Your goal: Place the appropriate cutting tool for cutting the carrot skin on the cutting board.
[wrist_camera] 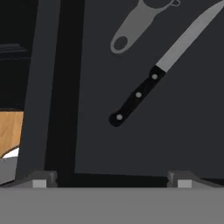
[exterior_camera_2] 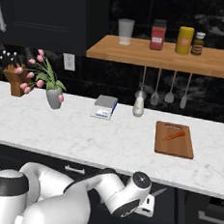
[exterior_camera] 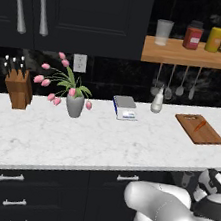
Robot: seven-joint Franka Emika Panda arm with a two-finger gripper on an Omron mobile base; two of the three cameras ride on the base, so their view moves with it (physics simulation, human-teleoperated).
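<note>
Gripper (wrist_camera: 112, 181) wide open, empty, over dark drawer; knife (wrist_camera: 162, 68) beside peeler (wrist_camera: 138, 22); carrot (exterior_camera: 199, 126) on cutting board (exterior_camera: 205, 136).

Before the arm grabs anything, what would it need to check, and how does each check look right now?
1. Board on the counter: ok.
2. Carrot on the board, with bare wood left beside it: ok.
3. Tools in sight: ok. A knife and a grey peeler lie apart on a dark surface in the hand view.
4. Right tool for skin: the peeler seems the better pick, but it is partly cut off at the top edge: cannot tell its full shape.
5. Gripper empty: ok, the fingertips stand wide apart with nothing between them.
6. Gripper lined up on the peeler: not ok, the knife lies nearer.
</note>
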